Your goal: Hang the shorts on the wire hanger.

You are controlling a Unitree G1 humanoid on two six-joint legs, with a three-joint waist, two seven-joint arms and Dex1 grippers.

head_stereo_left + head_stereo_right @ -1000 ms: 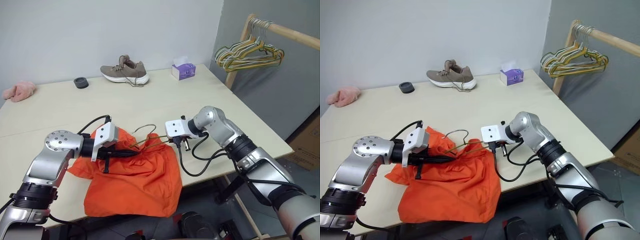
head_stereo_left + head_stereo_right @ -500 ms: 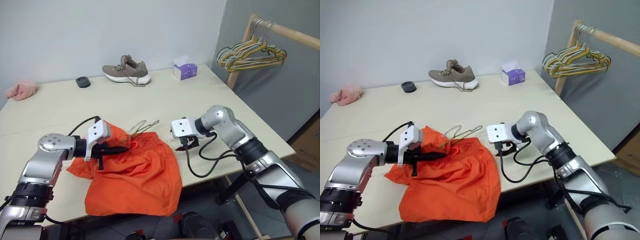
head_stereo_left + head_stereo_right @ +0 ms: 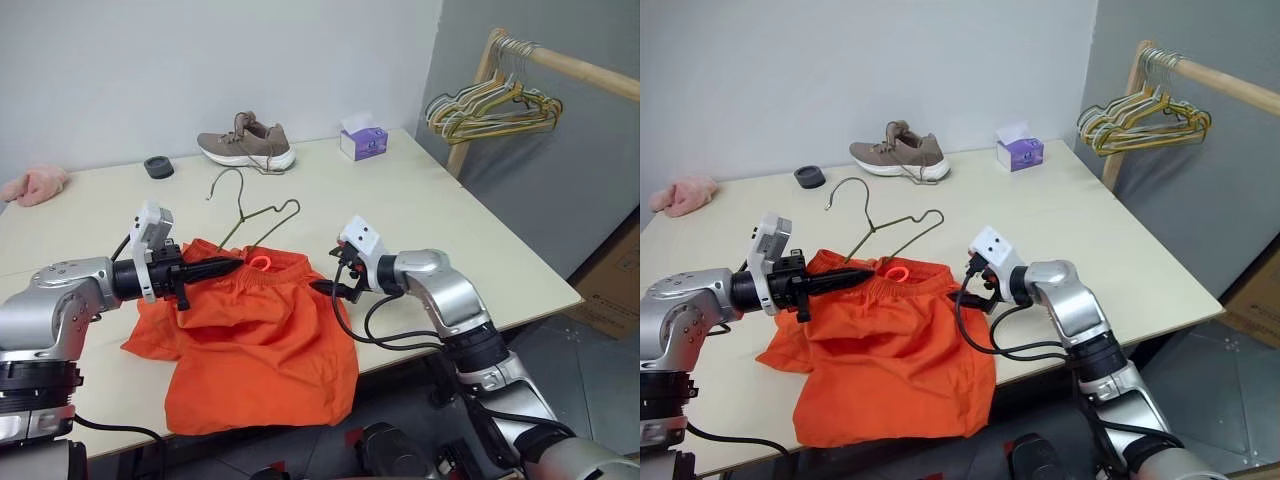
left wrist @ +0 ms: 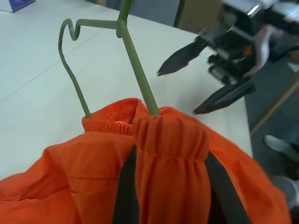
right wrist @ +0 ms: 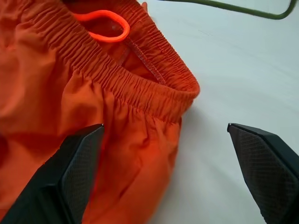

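- The shorts [image 3: 255,340] are lying spread on the near part of the table [image 3: 430,220], their lower half draping over its front edge, with the wire hanger [image 3: 250,215] poking up out of the waistband.
- The left gripper [image 3: 205,270] is pinching a bunched fold of the waistband, its fingers closed on the fabric (one hanger arm is running into that same fold).
- The right gripper [image 3: 325,288] is hovering just beside the waistband's right corner with its jaws standing wide apart and holding nothing.
- Judging by this, the threading step is under way; the next move probably calls for the right gripper closing on the free corner and pulling it over the hanger's other arm.
- How far the wire is reaching inside the shorts is hidden by fabric.
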